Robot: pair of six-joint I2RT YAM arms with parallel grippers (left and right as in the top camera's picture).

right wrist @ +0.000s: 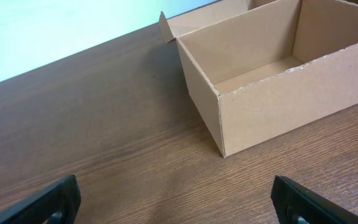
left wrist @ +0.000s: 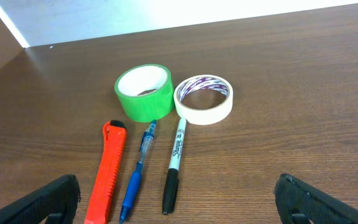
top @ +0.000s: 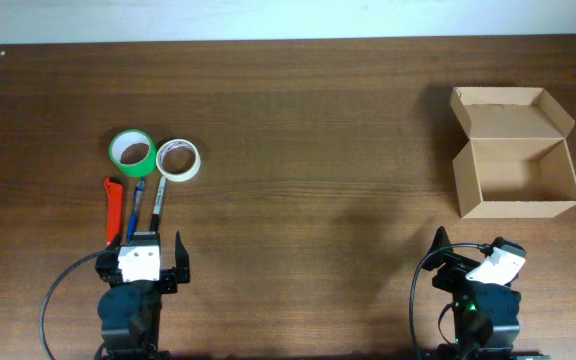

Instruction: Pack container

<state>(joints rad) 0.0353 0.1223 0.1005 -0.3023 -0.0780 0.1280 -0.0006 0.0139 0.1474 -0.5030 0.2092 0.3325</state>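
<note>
Both grippers are gaping wide, empty. Your left gripper (top: 144,250) wrist view is showing purple print inside the white tape (left wrist: 204,113), lost overhead. Your right gripper (top: 473,258) is facing the container (top: 516,208), sitting open ahead, apart, far right.

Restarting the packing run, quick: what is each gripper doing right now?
Left gripper: open, holding nothing.
Right gripper: open, holding nothing.
</note>
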